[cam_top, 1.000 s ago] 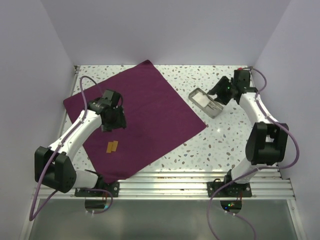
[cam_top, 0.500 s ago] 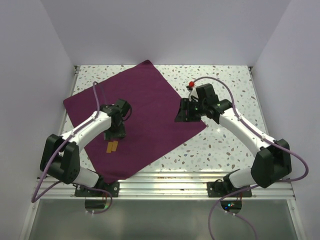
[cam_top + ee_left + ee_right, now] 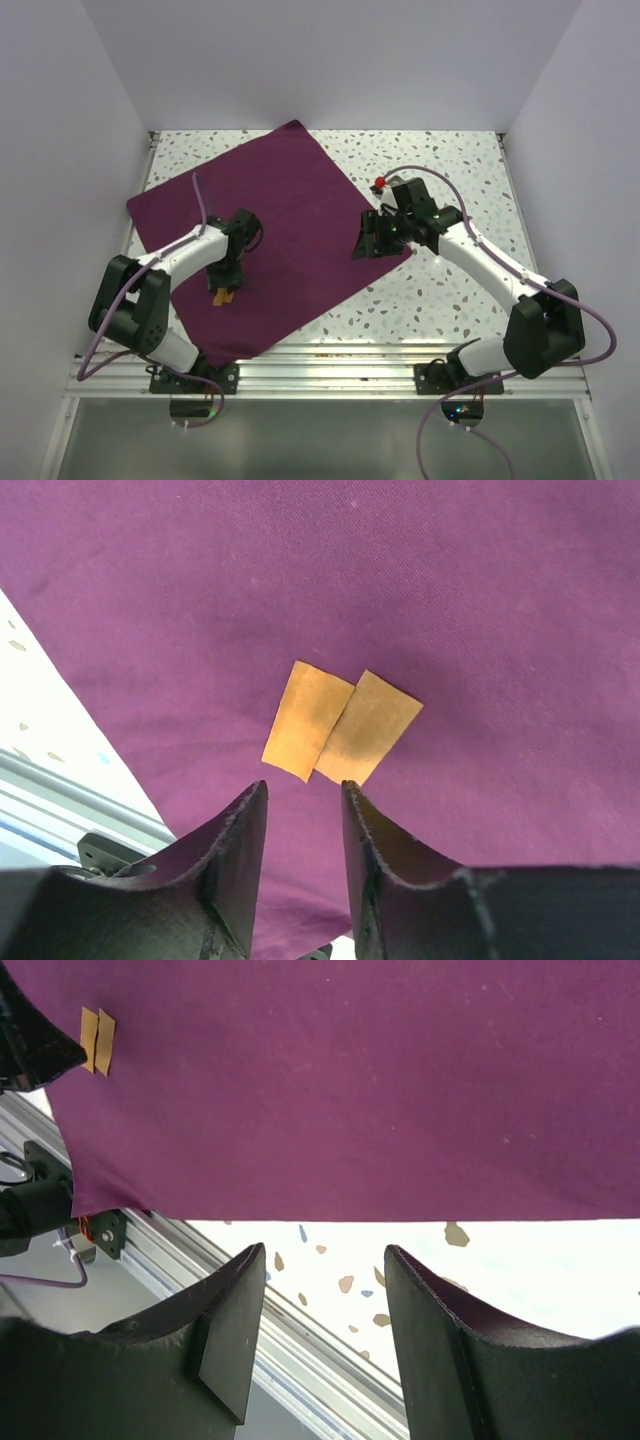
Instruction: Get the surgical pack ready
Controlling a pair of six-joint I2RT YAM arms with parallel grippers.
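On tabletop (image 3: 450, 160), left of centre: surgical pack (image 3: 300, 210) spread flat, unfolded; two tan strips (image 3: 340, 725) lie on it. Early stage, I judge, with all folding yet to do. Roughly square, no clear long axis; set diamond-wise, corners pointing far, right, near, left. Left hand (image 3: 303, 792) over strips, parted, empty. Right hand (image 3: 325, 1260) at right corner, released, empty.

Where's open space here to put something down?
Bare table lies at the far right corner and along the front rail beside the cloth's right edge. Crowded: left gripper by the orange strips, right gripper at the cloth's right corner.
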